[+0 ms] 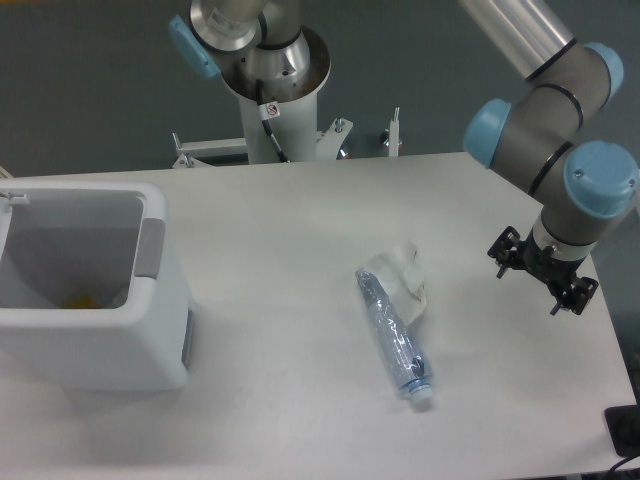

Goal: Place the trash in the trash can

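I see even, diffuse overhead light with a cool cast. The white tabletop (300, 230) reads bright, nearly washed out. Shadows are soft and short, darkest beside the trash can (90, 290). Focus is slightly soft overall; no strong glare.

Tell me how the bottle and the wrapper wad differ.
The bottle is long, bluish and white-capped; the wrapper wad is short, whitish and crumpled. The bottle lies on its side with its cap toward the near table edge; the wad sits at its far end. Both are see-through plastic lying on the table.
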